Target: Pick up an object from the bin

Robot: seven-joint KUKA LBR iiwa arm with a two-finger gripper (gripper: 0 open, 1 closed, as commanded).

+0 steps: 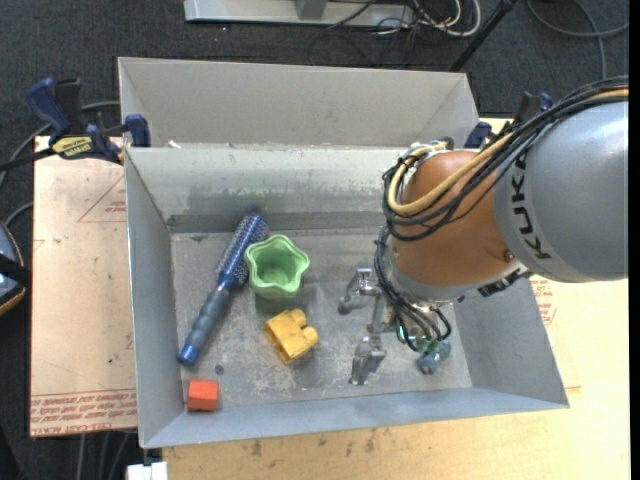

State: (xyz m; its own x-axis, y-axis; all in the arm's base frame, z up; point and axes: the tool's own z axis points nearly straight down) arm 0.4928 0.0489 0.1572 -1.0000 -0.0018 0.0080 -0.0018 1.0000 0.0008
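**Camera view: claw hanging open beside the yellow piece**

Camera view is showing the claw (360,330) hanging low over bare floor in the right half of the bin (148,268), toward the near edge. Its two fingers are standing apart with nothing between them. No object is lying directly under it.

The nearest object is a yellow plastic piece (291,334), blocky with stubby lobes, lying near the middle of the floor, just left of the claw and apart from it. A green star-shaped cup (276,266) is standing upright just behind the yellow piece, toward the far wall. A blue hairbrush (220,288) is lying on a slant along the left wall. A small orange cube (202,395) is sitting in the near-left corner.

Handling, as a judgement:
- The yellow piece is looking rigid, light and smooth, so it is likely to slip or skid on the metal floor if it is pinched off-centre.
- Its flat opposite sides are offering the best hold; the rounded lobes are offering a poor one.
- The gap to the green cup is narrow, so a finger coming down on that side is risking a nudge.
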